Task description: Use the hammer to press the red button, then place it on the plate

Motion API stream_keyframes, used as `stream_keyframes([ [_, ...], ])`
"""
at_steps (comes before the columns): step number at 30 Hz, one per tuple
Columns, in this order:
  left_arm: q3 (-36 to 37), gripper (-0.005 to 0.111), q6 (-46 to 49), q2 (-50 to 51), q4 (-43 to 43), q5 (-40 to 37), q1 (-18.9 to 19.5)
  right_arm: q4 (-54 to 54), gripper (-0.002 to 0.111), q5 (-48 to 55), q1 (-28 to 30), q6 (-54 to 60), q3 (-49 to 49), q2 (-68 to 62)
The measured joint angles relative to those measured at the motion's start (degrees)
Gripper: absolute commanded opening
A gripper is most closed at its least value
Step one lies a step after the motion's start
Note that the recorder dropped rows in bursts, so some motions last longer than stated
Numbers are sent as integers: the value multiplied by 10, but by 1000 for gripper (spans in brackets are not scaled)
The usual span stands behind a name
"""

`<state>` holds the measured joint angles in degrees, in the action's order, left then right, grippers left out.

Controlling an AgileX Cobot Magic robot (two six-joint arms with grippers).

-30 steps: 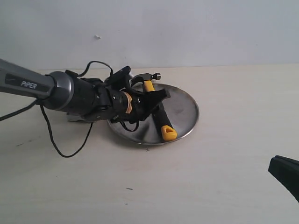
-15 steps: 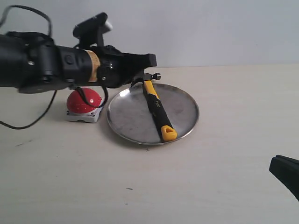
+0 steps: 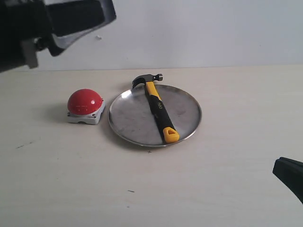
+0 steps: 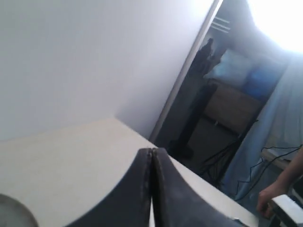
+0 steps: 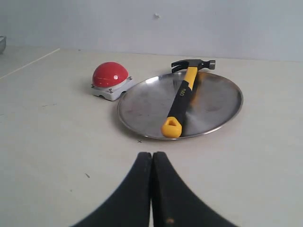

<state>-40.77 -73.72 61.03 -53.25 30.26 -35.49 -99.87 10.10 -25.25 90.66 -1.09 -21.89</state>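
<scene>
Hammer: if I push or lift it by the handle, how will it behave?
The hammer looks rigid and probably head-heavy, with its dark metal head at the rim of the plate; a handle-end grasp may droop. Pushed, it would likely slide on the smooth metal rather than roll.

looks like a lab room: white wall point(image 3: 199, 33), pale table point(image 3: 218, 161), cables point(image 4: 230, 152) trailing beyond.

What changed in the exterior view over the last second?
The left gripper, low over the handle of the hammer a second ago, rose and withdrew up and to the left, and is now shut. This uncovered the red button. The hammer lies across the plate as before. The plate, the button and the right gripper did not move.
</scene>
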Motion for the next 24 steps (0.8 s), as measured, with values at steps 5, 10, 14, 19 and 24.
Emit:
stream_keyframes([
  [5,1,0,-36,-66,-20,19,0,0,0,0,0,0,0,0],
  [10,17,0,-85,-126,-143,-15,-1,0,0,0,0,0,0,0],
  [14,78,0,-150,-179,-242,-49,7,0,0,0,0,0,0,0],
  [19,183,0,-165,-282,-276,-60,78,0,0,0,0,0,0,0],
  [24,275,0,-170,-414,-278,-62,168,0,0,0,0,0,0,0],
])
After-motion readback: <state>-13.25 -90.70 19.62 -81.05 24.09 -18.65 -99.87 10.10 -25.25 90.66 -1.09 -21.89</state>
